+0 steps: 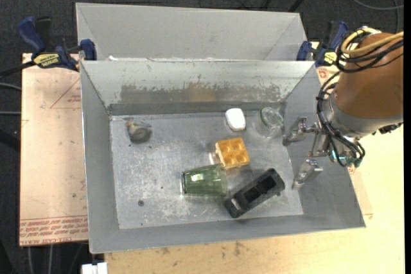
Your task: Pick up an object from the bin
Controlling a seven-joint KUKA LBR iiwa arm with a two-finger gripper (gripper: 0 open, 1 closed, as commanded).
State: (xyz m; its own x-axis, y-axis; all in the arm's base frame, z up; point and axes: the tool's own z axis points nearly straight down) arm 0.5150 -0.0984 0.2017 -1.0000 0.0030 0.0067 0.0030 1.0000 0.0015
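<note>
My gripper (300, 152) hangs over the bin's right sloping wall, open, with nothing between its fingers (307, 172). Nearest to it, down to the left, a black oblong block (255, 192) lies slantwise on the floor. A clear, see-through cup (271, 119) rests by the back right corner, up and left of the gripper. A yellow waffle-patterned square (232, 153) sits further left, near the middle.
A green glass jar (205, 181) lies on its side beside the black block. A small white rounded piece (235, 119) sits by the back wall. A grey lump (138, 132) lies alone at the back left. The bin's left half has bare floor.
</note>
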